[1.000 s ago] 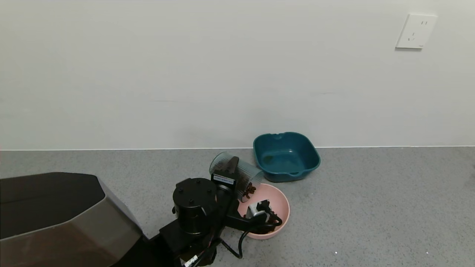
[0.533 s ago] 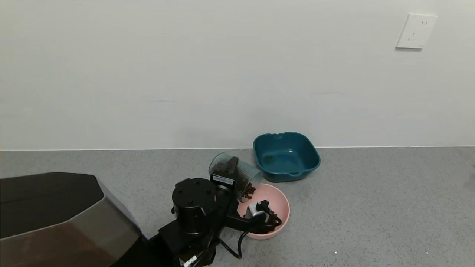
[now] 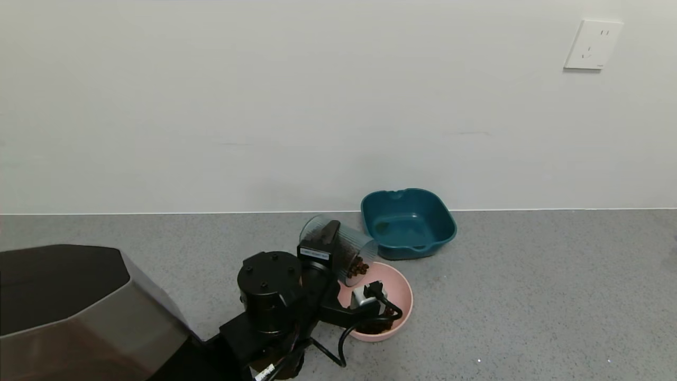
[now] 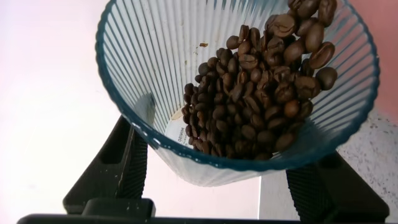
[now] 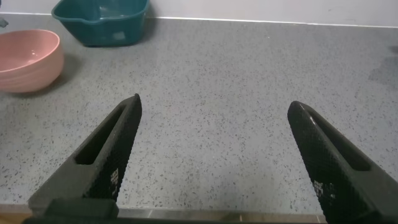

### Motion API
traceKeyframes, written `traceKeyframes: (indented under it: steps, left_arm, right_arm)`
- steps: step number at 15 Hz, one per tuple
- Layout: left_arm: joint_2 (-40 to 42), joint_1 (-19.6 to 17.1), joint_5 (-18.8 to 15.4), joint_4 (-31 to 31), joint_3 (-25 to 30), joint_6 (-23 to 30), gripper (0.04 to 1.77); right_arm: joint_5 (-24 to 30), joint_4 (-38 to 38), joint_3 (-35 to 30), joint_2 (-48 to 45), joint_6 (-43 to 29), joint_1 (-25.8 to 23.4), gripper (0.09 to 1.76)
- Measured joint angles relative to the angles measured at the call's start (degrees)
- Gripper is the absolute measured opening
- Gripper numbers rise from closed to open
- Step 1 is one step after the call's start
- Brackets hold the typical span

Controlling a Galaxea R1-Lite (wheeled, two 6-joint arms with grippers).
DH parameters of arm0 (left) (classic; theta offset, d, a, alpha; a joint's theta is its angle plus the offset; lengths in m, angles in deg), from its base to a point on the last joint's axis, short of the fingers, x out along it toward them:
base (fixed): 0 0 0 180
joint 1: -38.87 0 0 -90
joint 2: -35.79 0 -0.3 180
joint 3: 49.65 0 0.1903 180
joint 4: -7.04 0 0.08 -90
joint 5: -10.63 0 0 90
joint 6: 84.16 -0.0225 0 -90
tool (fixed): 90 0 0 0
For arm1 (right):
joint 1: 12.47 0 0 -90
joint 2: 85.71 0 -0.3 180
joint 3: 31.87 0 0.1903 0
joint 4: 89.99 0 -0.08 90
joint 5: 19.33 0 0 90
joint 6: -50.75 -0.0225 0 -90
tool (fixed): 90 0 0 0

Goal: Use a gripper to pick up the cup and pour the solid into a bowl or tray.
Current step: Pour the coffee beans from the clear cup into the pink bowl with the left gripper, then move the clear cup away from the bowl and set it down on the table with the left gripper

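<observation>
Since the earlier frame, the translucent blue-green ribbed plastic cup [image 3: 338,247], clamped in the left end effector [image 3: 323,244], is starting to tip back up with dark brown beans [image 4: 261,87] still inside, above the round pale pink bowl [image 3: 404,296], while the right end effector [image 5: 214,158] hovers open over the grey speckled worktop [image 3: 529,296].

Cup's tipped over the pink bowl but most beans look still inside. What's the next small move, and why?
Probably tip it back upright. The left hand has begun to raise the tipped cup over the pink bowl, though beans remain piled against its wall.
</observation>
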Motion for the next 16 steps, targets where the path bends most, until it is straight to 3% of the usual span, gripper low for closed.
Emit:
traceKeyframes:
  steps: [9,16]
  left_arm:
    - [3.25,0.74,1.78,3.50,3.15,20.04,1.27]
    - [3.75,-3.69,2.97,4.55,2.43,37.33,1.27]
  right_arm:
    - [-0.02,0.00,0.00,0.00,0.00,0.00,1.71]
    - [-0.02,0.00,0.00,0.00,0.02,0.00,1.71]
